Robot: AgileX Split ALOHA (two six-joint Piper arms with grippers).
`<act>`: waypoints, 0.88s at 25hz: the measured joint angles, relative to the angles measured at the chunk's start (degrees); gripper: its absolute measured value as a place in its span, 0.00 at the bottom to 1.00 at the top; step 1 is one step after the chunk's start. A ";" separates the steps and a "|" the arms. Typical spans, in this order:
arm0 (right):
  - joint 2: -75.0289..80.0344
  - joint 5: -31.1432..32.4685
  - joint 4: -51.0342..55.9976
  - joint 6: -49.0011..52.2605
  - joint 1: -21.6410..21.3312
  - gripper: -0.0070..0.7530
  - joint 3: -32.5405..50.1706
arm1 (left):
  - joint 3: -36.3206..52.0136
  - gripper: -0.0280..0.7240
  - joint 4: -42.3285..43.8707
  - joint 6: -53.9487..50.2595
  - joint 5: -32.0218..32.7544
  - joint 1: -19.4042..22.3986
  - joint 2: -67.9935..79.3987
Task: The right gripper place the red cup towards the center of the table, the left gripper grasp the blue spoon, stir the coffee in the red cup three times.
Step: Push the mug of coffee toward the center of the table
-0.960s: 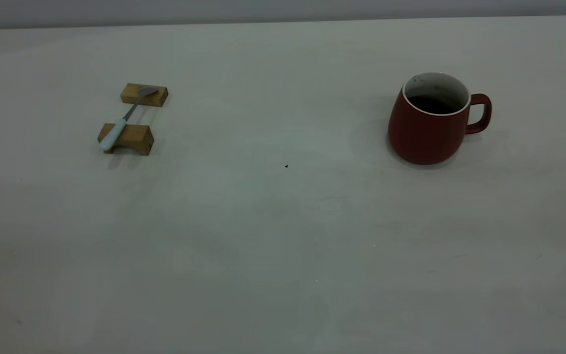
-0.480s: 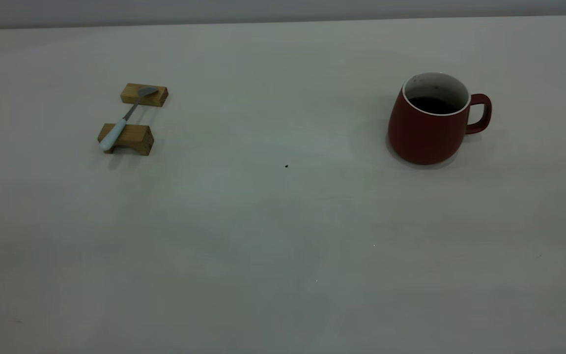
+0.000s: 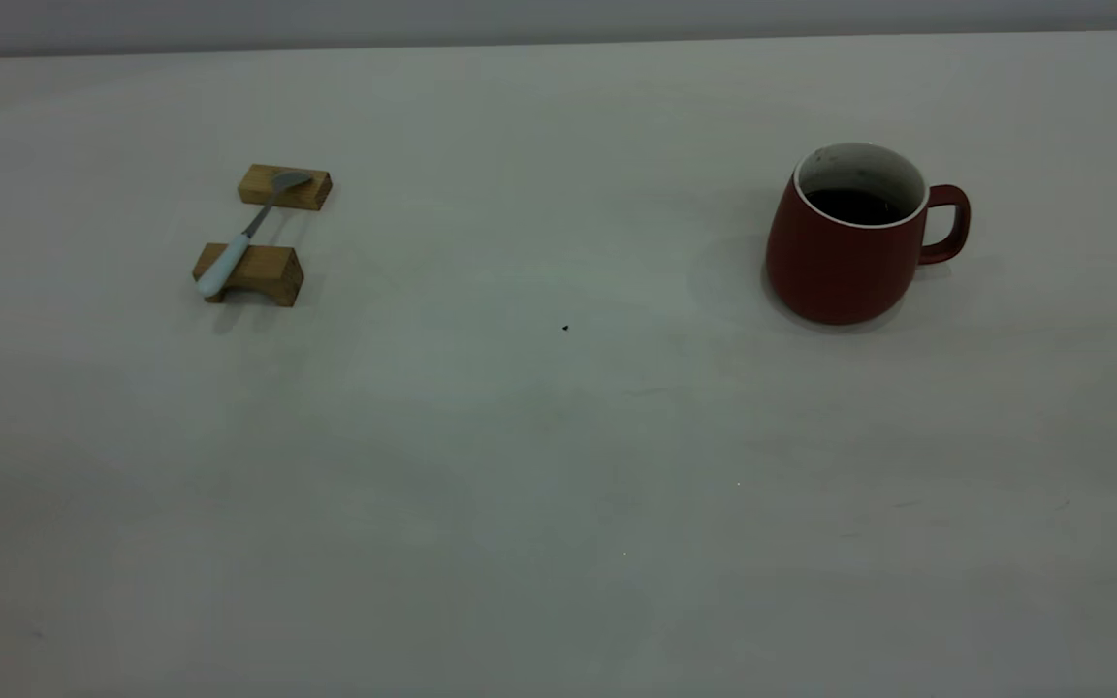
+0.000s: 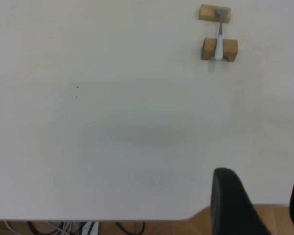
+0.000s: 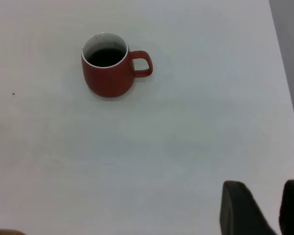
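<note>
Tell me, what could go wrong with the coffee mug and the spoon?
The red cup holds dark coffee, so a jerky slide toward the table's middle might slosh it out. The blue spoon only bridges two small wooden blocks, so a clumsy grab by the left end effector could knock it off.

A dark red rounded ceramic mug (image 3: pixel 849 254) with white inside and rim is seen; dark brown-black liquid (image 3: pixel 850 206) is held within. A pale blue-white-handled grey metal spoon (image 3: pixel 246 233) is laid across tan wooden blocks (image 3: pixel 253 274) on an off-white matte tabletop (image 3: pixel 539 465).
</note>
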 joint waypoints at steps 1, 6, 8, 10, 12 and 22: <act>0.00 0.00 0.00 0.00 0.00 0.32 0.00 | 0.00 0.53 0.00 0.00 0.00 0.00 0.00; 0.00 0.00 0.00 0.00 0.00 0.32 0.00 | 0.00 0.53 0.00 0.00 0.00 0.00 0.00; 0.00 0.00 0.00 0.00 0.00 0.32 0.00 | 0.00 0.53 0.00 0.00 0.00 0.00 0.00; 0.00 0.00 0.22 0.50 0.00 0.32 0.00 | 0.00 0.53 0.00 0.00 0.00 0.00 0.00; 0.00 0.00 0.49 1.86 0.00 0.32 0.00 | 0.00 0.53 0.00 0.00 0.00 0.00 0.00; 11.70 -5.95 -0.20 0.17 0.00 0.93 -8.04 | 0.00 0.53 0.00 -0.05 0.00 0.00 0.00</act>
